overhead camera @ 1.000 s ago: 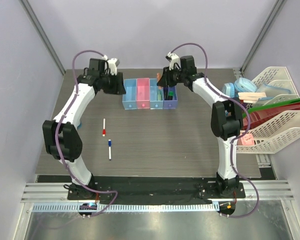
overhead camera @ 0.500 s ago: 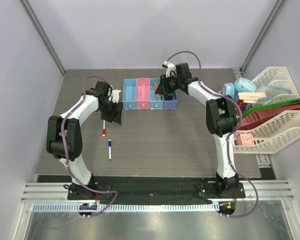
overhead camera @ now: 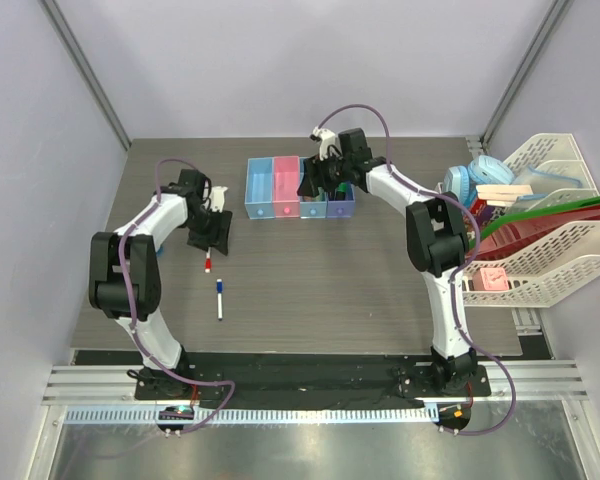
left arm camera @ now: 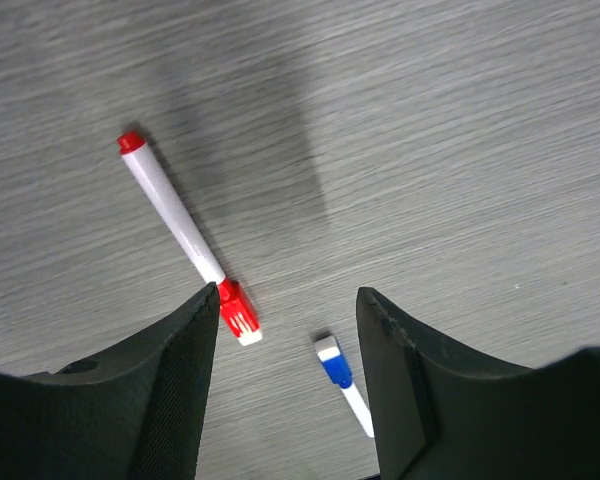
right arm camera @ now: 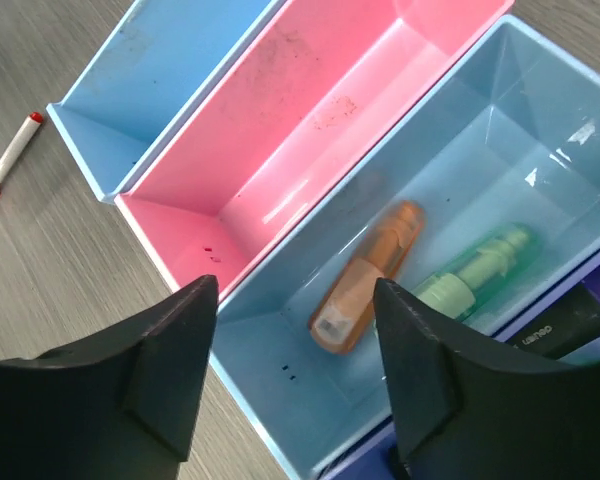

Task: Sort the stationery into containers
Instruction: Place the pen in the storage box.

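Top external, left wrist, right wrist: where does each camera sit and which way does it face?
Top external: high behind the bases, looking down on the table, both arms and bins.
Left wrist: low over the table, facing down at the red-capped marker and blue-capped marker; left fingers at bottom.
Right wrist: above the bins, looking in at an orange piece and green piece; right fingers at bottom.
Shared: both wrist views show the red-capped marker.

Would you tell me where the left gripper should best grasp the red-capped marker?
Probably mid-barrel, from straight above, jaws across its width: the red-capped marker lies flat on the table, slim, with free space on both sides, near the open left gripper.
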Robot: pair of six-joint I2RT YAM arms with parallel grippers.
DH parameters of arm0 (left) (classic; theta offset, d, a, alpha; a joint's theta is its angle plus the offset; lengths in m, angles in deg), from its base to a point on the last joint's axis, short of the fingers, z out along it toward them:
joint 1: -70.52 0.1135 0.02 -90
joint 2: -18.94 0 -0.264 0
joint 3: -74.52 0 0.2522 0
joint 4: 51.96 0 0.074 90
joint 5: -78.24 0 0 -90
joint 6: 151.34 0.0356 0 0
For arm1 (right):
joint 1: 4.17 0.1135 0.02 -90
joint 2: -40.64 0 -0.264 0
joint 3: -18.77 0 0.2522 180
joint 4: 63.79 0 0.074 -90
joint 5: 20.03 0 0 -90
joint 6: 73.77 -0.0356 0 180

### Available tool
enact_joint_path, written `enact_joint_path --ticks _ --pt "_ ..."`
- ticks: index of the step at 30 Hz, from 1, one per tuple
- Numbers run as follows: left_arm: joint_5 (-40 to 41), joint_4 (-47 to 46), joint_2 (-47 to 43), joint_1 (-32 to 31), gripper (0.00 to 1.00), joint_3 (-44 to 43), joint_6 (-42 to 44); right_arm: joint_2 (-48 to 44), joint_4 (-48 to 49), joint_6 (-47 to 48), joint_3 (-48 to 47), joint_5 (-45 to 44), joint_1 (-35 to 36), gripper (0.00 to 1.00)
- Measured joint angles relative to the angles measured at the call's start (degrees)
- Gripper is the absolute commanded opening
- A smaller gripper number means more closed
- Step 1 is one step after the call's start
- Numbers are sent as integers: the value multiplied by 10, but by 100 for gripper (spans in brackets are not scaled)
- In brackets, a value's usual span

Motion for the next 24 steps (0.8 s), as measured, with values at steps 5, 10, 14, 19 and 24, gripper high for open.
enact_joint_path --ticks 5,10,14,19,24 --pt "7 0 0 14 57 21 4 -5 -4 8 2 -8 6 75" --pt "11 -4 0 20 57 39 7 -36 -19 18 26 -22 4 75" --pt "12 -5 0 24 42 53 13 -86 -35 46 62 -37 5 75" --pt "10 -11 3 31 24 63 16 -167 -69 110 102 -61 16 76" --pt "4 -18 13 37 2 65 16 -224 -124 202 110 -89 39 76"
